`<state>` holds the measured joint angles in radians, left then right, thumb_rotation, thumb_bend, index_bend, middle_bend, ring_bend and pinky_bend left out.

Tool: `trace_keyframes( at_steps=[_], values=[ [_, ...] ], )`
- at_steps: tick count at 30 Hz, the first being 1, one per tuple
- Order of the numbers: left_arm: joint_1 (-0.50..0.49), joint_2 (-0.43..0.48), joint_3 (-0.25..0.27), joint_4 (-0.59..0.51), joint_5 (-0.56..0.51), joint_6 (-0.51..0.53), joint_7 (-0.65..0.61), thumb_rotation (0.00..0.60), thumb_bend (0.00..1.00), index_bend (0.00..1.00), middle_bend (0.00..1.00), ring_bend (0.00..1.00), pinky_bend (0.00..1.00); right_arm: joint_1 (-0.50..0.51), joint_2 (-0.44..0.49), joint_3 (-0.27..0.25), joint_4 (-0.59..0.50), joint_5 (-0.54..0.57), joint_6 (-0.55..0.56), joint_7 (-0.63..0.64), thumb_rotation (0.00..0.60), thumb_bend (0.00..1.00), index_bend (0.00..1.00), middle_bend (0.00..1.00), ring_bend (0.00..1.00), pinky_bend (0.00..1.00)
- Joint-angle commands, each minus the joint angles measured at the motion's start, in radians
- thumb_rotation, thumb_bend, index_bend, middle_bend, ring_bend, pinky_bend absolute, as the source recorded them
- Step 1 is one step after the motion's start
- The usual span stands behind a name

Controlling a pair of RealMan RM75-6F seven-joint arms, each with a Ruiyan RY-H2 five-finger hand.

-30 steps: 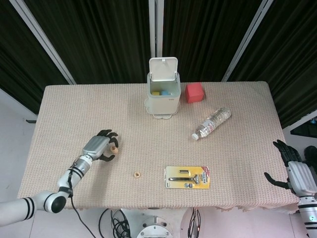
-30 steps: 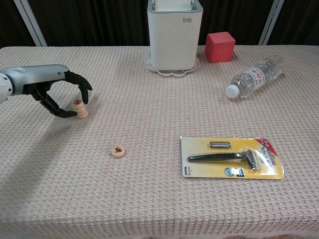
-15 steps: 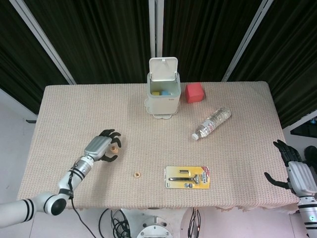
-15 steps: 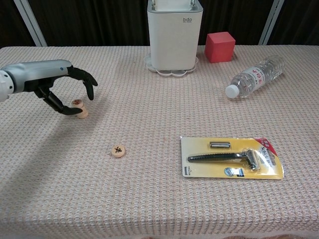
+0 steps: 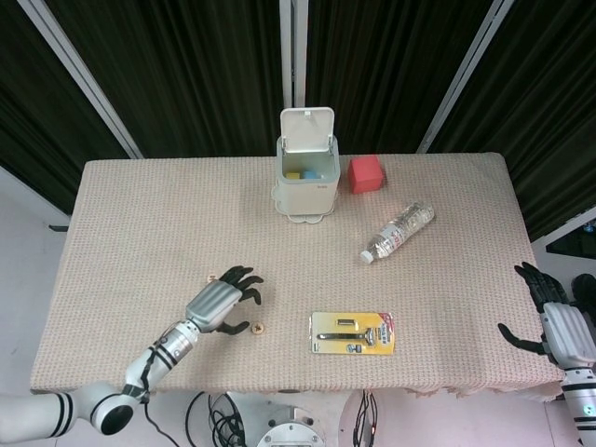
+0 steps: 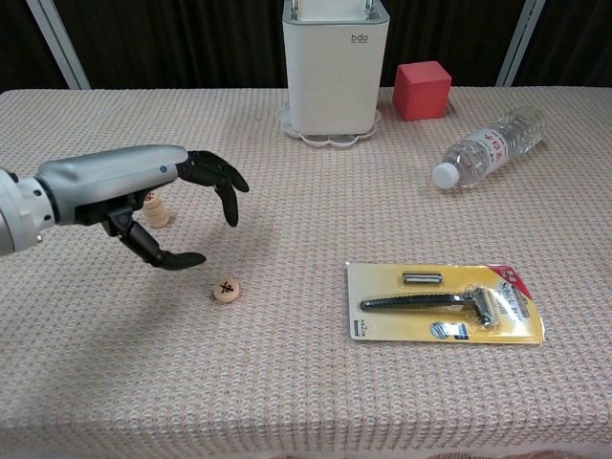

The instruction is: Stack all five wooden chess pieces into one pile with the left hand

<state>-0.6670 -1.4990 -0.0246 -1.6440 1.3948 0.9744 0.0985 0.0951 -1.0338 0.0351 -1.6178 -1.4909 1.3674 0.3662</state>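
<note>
So the left hand (image 6: 163, 206) hangs over the table with fingers spread wide and curved, nothing in them, thumb reaching low toward the loose chess piece (image 6: 227, 289). That disc lies flat just at the hand's 5 o'clock in the chest view, apart from the fingertips. The pile (image 6: 155, 210) stands at the hand's 9 o'clock, only its top edge partly hidden behind the palm, can't tell how many are on it. My guess is the open claw shape is set up to pinch the lone disc. The right hand (image 5: 557, 324) sits off the table's edge at 3 o'clock, fingers apart, empty
</note>
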Motion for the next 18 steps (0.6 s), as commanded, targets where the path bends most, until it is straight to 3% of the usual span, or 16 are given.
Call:
trace_keyframes(
  at_steps=[1, 6, 18],
  values=[
    [0.027, -0.056, 0.04, 0.044, 0.062, 0.046, 0.02, 0.6, 0.28, 0.37, 0.12, 0.0, 0.0, 0.003, 0.0, -0.004, 0.003, -0.006, -0.006, 0.001, 0.6, 0.2, 0.0, 0.0, 0.0, 0.0],
    [0.02, -0.05, 0.052, 0.022, 0.024, -0.015, 0.037, 0.6, 0.27, 0.37, 0.11, 0.0, 0.0, 0.002, 0.0, -0.002, 0.001, -0.004, -0.001, 0.006, 0.6, 0.2, 0.0, 0.0, 0.0, 0.0],
    [0.03, -0.116, 0.046, 0.105, 0.033, -0.007, 0.037, 0.6, 0.26, 0.34, 0.11, 0.0, 0.0, 0.001, -0.001, -0.003, 0.011, -0.001, -0.003, 0.018, 0.6, 0.2, 0.0, 0.0, 0.0, 0.0]
  ],
)
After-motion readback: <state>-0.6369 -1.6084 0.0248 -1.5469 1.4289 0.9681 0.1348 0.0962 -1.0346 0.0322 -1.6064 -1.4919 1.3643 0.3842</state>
